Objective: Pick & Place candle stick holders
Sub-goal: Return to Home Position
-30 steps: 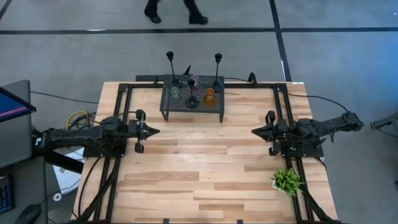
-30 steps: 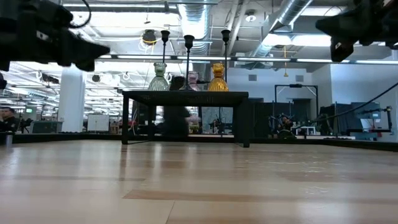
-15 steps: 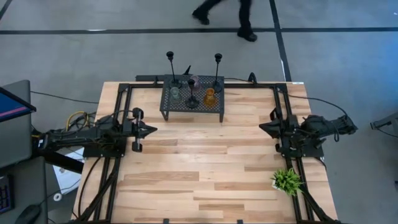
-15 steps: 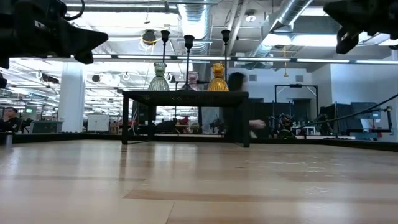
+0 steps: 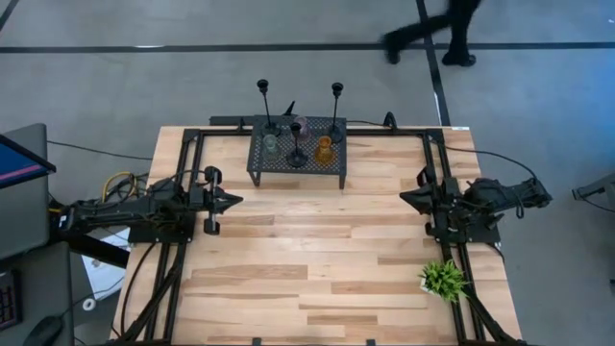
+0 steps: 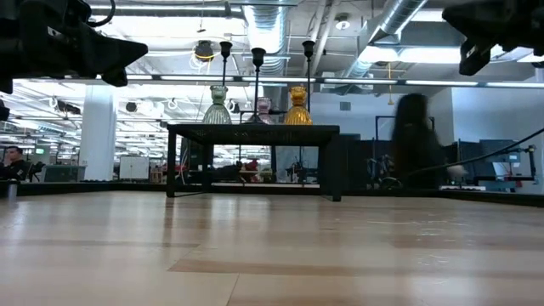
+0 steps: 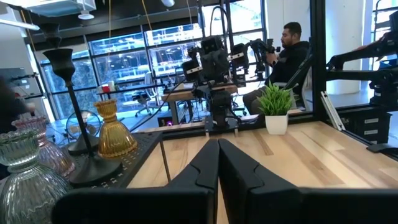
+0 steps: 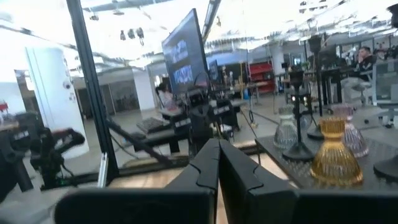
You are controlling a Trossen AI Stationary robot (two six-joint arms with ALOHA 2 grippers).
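the left gripper (image 5: 235, 201) has its fingers pressed together with nothing between them, above the left part of the table (image 5: 317, 259). the right gripper (image 5: 404, 199) faces it, also closed and empty. between the two grippers and farther back, all six candle holders (image 5: 325, 148) stand on the black rack (image 5: 307, 175). a small plant (image 5: 443, 279) stands nearer the front than the right gripper.

No readable text; monitor (image 8: 185, 53) writing seemingly blurred.

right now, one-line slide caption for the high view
Six candle stick holders stand on the black rack; left gripper and right gripper, both shut, sit at the sides of the table.
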